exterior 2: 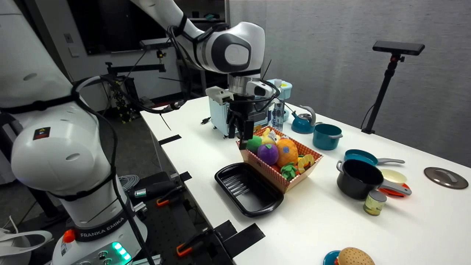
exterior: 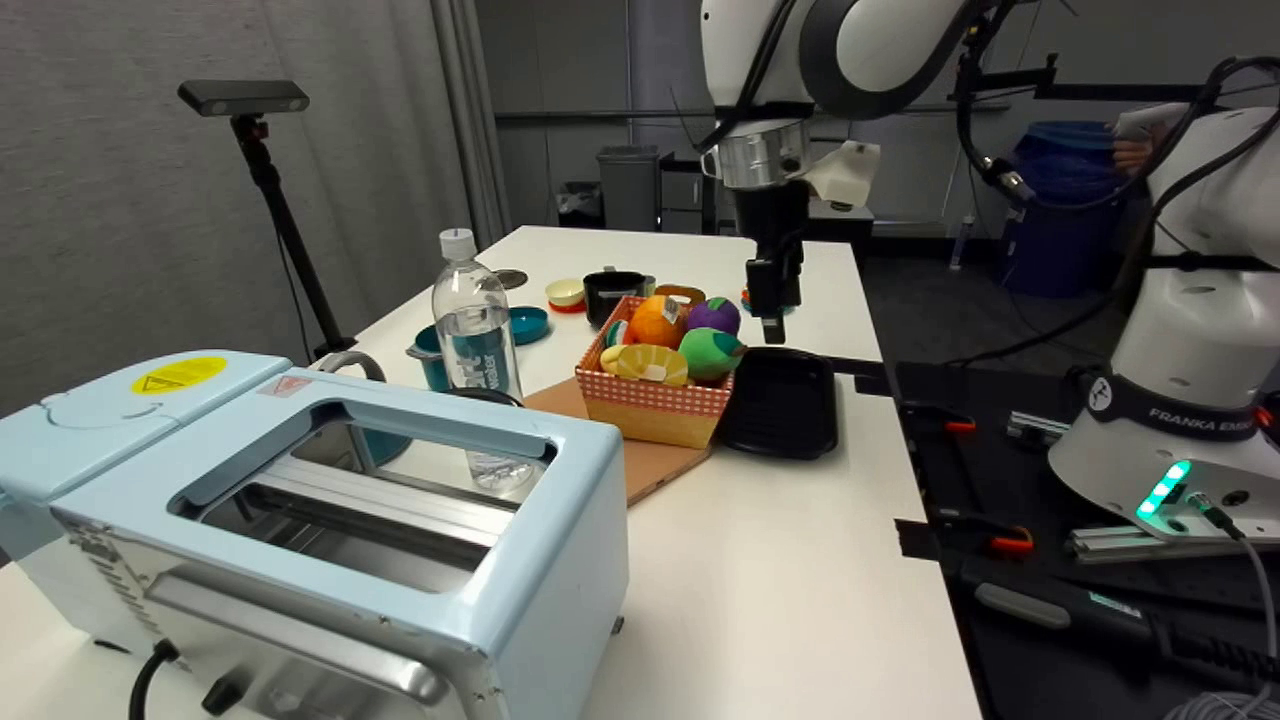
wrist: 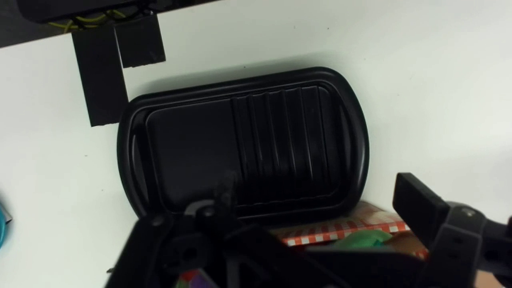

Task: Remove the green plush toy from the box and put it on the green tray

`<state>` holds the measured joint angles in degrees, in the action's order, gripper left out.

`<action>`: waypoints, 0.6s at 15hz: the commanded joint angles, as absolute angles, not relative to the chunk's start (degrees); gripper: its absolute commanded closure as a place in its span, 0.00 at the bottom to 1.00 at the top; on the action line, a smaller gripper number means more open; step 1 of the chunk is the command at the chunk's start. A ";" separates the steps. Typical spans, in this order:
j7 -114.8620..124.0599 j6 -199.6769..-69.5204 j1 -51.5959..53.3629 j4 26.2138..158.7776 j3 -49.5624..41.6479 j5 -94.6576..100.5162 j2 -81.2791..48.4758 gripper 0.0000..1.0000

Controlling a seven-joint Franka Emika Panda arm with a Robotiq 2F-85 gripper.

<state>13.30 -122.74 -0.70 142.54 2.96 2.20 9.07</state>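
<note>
The green plush toy (exterior: 708,354) lies in the box (exterior: 655,420), at its edge near the tray. It also shows in the other views (exterior 2: 254,143) (wrist: 362,239), partly hidden there by my gripper or other toys. The box has a red-checked rim and also holds orange, purple and yellow toys. The black tray (exterior 2: 254,189) lies empty beside the box; it fills the middle of the wrist view (wrist: 196,148). My gripper (exterior 2: 239,137) hangs fingers down above the tray's box side. Its fingers (wrist: 318,190) are wide apart with nothing between them.
A pale blue toaster-like appliance (exterior: 560,560) and a clear bottle (exterior: 475,350) stand near the box. A black pot (exterior 2: 357,180), a small can (exterior 2: 375,202), a teal pot (exterior 2: 326,138) and a toy burger (exterior 2: 353,257) are on the table.
</note>
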 commanded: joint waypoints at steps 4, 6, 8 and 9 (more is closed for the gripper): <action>16.84 -122.77 0.61 135.53 3.82 5.37 1.64 0.00; 17.40 -122.47 1.35 133.98 4.30 5.73 0.54 0.00; 18.08 -122.41 2.16 132.74 4.71 6.22 -0.18 0.00; 18.31 -122.38 2.53 132.17 4.86 6.33 -0.54 0.00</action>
<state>15.67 -122.74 1.15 134.90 4.49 4.34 1.19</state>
